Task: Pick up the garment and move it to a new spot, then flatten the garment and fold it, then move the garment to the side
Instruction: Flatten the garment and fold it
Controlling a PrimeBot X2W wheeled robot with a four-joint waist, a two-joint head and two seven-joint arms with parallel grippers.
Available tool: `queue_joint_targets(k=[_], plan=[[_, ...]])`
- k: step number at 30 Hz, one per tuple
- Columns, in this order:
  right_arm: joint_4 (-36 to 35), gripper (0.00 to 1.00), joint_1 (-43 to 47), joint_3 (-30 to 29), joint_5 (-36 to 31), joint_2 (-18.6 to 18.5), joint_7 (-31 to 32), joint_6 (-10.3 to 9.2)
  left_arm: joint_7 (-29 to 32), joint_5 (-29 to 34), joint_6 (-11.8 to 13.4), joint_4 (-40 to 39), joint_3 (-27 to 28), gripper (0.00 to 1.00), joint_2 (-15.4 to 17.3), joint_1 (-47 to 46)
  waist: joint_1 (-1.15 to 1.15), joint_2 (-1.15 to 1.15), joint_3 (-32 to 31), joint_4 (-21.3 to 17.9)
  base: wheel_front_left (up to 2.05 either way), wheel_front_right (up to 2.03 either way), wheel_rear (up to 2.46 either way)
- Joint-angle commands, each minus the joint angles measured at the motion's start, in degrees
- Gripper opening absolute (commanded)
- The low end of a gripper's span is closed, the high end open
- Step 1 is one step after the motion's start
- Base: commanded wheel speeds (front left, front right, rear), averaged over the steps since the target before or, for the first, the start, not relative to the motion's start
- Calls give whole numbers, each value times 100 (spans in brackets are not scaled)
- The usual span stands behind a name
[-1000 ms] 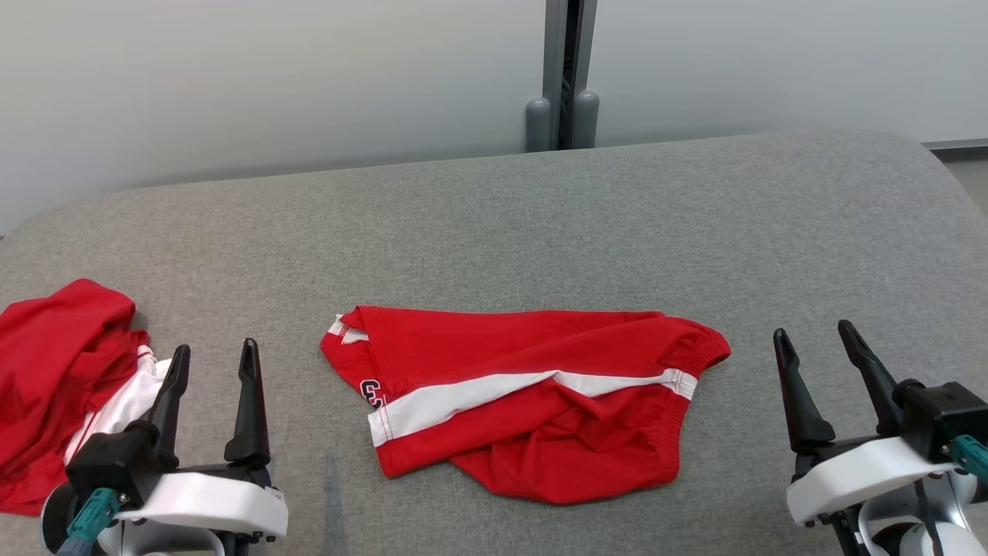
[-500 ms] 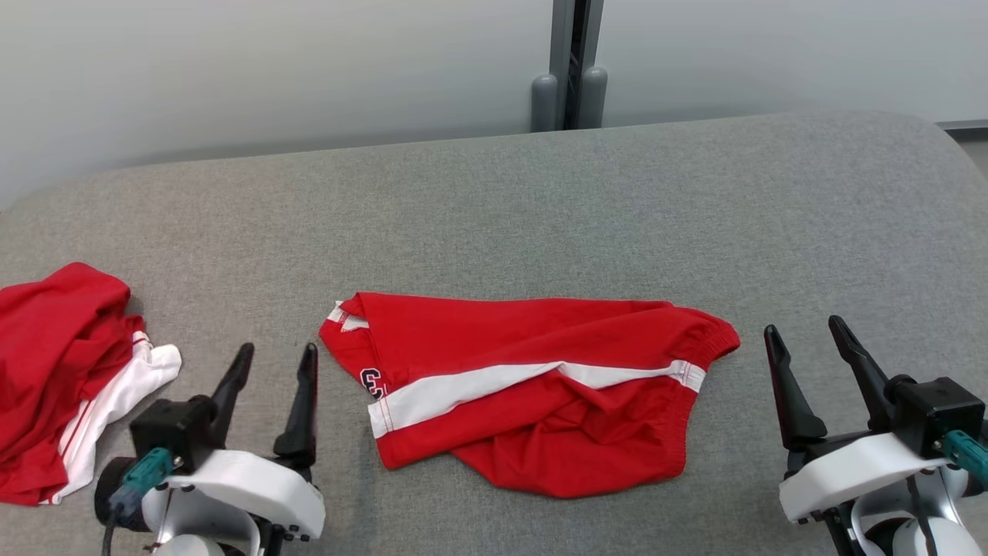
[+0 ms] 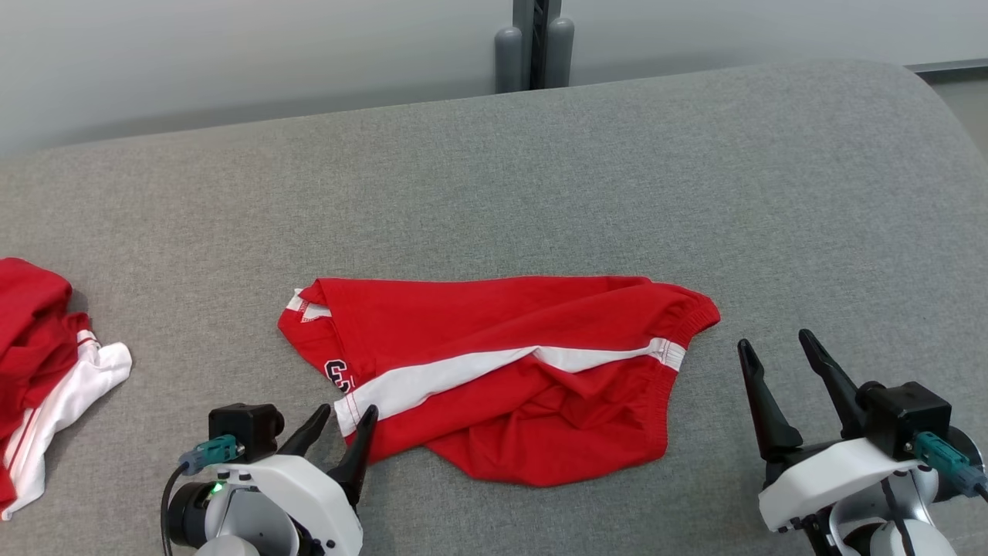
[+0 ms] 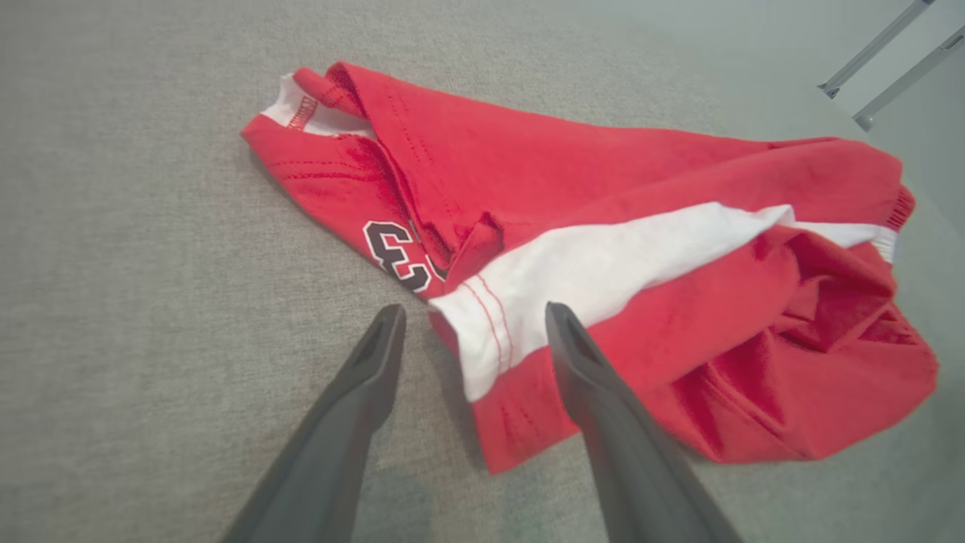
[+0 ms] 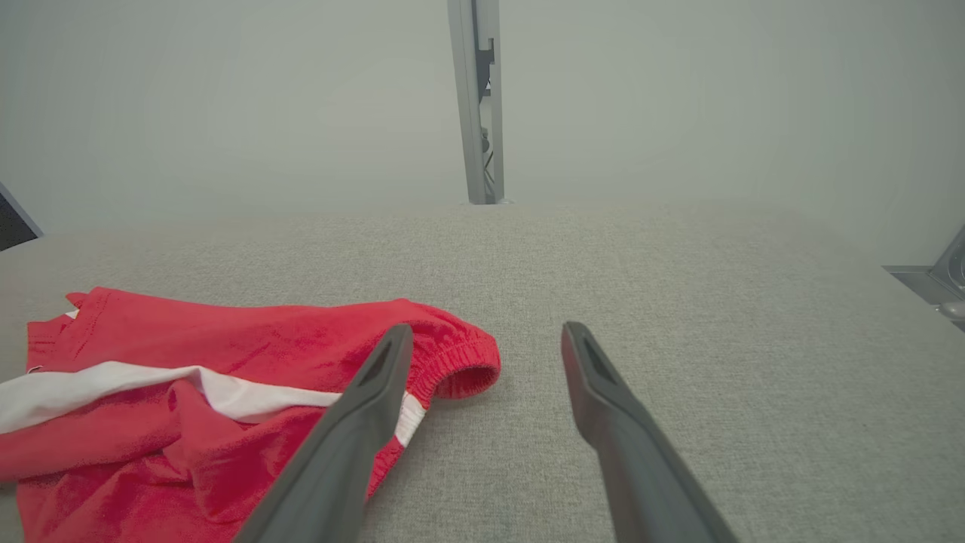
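Left tool [image 3: 347,413]: fingers apart, nothing gripped. Its tips sit on either side of the nearest corner of the garment [image 3: 502,371], where the white stripe [image 3: 432,382] meets the hem. In the left wrist view that corner lies between the two tips; cannot tell if they touch the cloth. A black number [image 4: 396,253] sits just ahead and left of the tips.

Right tool [image 3: 774,340]: fingers apart, empty, over bare surface [image 3: 540,177]. The garment's elastic waistband [image 3: 695,316] lies ahead and to the left of its left finger, apart from it in the head view.

Garment: red shorts, crumpled and partly folded over itself, lying on the grey surface between the two tools. The stripe runs from the left tool's tips across to the waistband end near the right tool. The cloth is creased and bunched along the near edge.

Far left of the left tool: second cloth [image 3: 38,363], red and white, bunched, well apart from the garment.

Beyond both tools: the surface's far edge, then a pale wall [image 3: 231,62] and a grey post [image 3: 532,46].
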Motion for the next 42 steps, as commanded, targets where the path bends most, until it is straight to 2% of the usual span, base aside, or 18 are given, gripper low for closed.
queue_joint_targets(k=[1,9,21,22,24,27,32,37,42], plan=[[38,100,-10,-13,16,-29,-4,-4,34,-64,-72,47,17,0,8,-88,0,0,26,-20,0,0,0],[595,100,-120,94,98,-29,99,-3,-25,-146,-205,183,33,0,-11,-226,0,0,113,39,0,0,0],[1944,100,-1022,818,525,-30,-92,-3,-107,-31,-305,308,-87,0,-53,-487,0,0,329,280,0,0,0],[2037,53,-1089,857,564,-32,-103,-3,-119,-27,-319,313,-89,0,-56,-512,0,0,344,293,0,0,0],[2185,0,-1199,983,637,-48,-91,-3,-182,22,-329,314,-110,0,-45,-546,0,0,367,308,0,0,0],[2188,0,-1266,1100,725,-107,-198,-3,-302,122,-285,263,-100,0,4,-615,0,0,391,317,0,0,0],[1638,0,-1213,1379,902,-295,-105,-3,-543,244,-173,-102,48,0,154,-704,0,0,373,240,0,0,0],[515,0,-1119,1543,1438,-657,444,-3,-690,435,24,-921,292,0,459,-828,0,0,261,116,0,0,0],[-781,0,-1165,1344,2060,-1070,1043,-3,-719,671,244,-1922,588,0,799,-1113,0,0,116,39,0,0,0]])
